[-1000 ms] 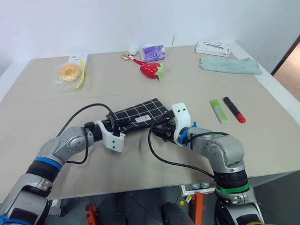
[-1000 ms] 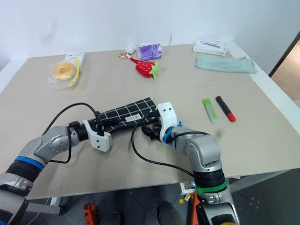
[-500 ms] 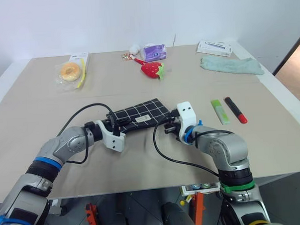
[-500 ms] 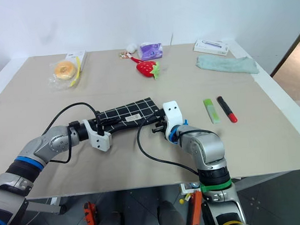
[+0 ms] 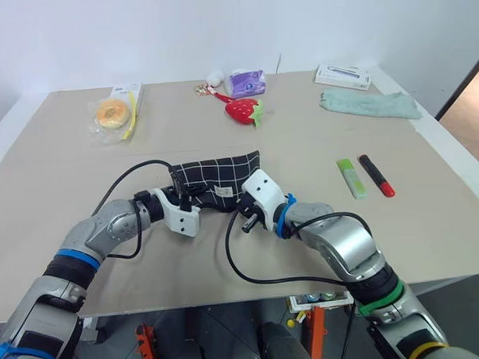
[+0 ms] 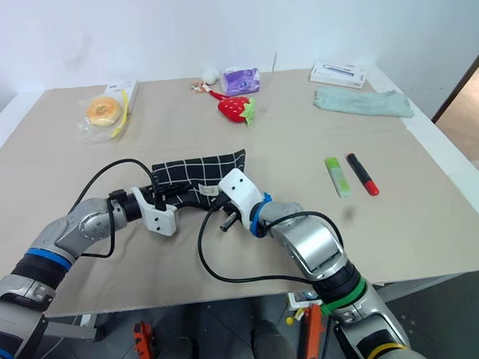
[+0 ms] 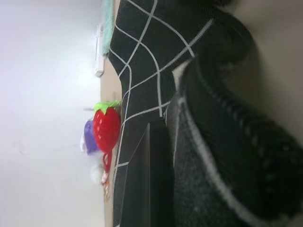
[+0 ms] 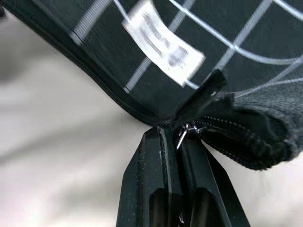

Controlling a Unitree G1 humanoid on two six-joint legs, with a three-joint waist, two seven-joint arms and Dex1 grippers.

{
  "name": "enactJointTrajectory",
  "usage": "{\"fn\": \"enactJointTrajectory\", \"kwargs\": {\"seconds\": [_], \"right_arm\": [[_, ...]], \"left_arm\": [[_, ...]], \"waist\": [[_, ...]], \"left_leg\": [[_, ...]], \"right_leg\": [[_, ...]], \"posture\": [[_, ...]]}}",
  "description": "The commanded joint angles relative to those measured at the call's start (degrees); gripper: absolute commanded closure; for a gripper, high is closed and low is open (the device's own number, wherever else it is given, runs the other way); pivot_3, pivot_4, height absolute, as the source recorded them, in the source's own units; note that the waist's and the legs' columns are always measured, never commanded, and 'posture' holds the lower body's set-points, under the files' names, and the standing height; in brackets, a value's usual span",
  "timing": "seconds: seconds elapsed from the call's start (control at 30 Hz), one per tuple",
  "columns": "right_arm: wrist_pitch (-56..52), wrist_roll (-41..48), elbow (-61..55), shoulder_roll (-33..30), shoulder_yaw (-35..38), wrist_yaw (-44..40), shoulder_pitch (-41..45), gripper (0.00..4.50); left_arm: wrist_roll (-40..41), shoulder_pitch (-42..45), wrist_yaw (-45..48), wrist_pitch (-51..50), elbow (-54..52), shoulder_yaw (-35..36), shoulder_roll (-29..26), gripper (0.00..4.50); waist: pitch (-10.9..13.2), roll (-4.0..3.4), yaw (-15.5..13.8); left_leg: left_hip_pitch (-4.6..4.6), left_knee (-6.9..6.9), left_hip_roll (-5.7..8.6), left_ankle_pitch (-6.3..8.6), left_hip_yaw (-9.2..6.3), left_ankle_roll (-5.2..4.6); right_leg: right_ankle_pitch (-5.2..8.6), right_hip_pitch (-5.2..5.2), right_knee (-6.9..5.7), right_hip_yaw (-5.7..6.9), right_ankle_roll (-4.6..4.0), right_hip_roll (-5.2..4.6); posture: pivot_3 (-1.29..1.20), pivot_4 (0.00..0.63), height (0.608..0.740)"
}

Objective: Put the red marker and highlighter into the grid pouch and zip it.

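Grid pouch [image 5: 216,178] sits mid-table, bunched up, and from my head cameras I've got it from both ends: my left gripper [image 5: 182,199] is clamped on its left end, my right gripper [image 5: 243,217] is pressed in at its near right edge. Out to the right, well apart from the pouch, the highlighter [image 5: 350,177] and the red marker [image 5: 374,175] lie side by side on the table [image 5: 432,211]. At the far edge there's a strawberry plush [image 5: 241,110].

Left wrist camera: my fingers are shut tight on the pouch fabric, grid lines running away toward the strawberry plush.

Right wrist camera: fingers [image 8: 154,179] pinched together on the zipper pull [image 8: 182,135], right under the white label [image 8: 163,42].
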State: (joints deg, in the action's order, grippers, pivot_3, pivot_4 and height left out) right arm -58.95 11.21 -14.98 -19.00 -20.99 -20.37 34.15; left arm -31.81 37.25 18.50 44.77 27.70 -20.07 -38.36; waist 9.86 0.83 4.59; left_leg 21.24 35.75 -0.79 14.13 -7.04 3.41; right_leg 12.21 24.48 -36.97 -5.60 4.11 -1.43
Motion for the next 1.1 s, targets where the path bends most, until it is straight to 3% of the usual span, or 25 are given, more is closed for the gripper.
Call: {"fn": "enactJointTrajectory", "kwargs": {"seconds": [0.03,0.33,1.1], "right_arm": [[1.8,-2.4,5.2,-1.0,5.5,2.2,2.3,4.45],[0.8,-2.5,2.9,-2.7,5.4,0.2,-2.4,4.45],[5.0,0.5,-9.1,5.3,1.9,-5.6,1.3,4.45]], "left_arm": [[2.5,0.0,0.3,0.5,-3.8,1.5,0.6,4.5],[3.8,0.3,0.0,0.3,-4.9,3.2,0.5,4.5],[3.8,-0.2,0.9,0.1,-4.7,2.8,1.5,4.5]], "waist": [[0.0,0.01,-0.2],[0.0,0.05,-0.5],[0.0,0.04,-0.1]], "left_leg": [[0.01,0.0,0.0,0.0,0.0,0.0],[0.06,-0.01,0.05,0.01,-0.01,-0.02],[0.04,0.02,0.02,0.01,-0.04,-0.01]], "right_leg": [[0.0,0.01,0.0,0.0,0.0,0.0],[0.06,-0.02,0.01,0.06,0.01,-0.09],[0.04,-0.01,-0.01,0.08,-0.02,-0.04]], "posture": [[0.0,0.15,0.74],[0.0,0.15,0.74],[0.0,0.15,0.74]]}}
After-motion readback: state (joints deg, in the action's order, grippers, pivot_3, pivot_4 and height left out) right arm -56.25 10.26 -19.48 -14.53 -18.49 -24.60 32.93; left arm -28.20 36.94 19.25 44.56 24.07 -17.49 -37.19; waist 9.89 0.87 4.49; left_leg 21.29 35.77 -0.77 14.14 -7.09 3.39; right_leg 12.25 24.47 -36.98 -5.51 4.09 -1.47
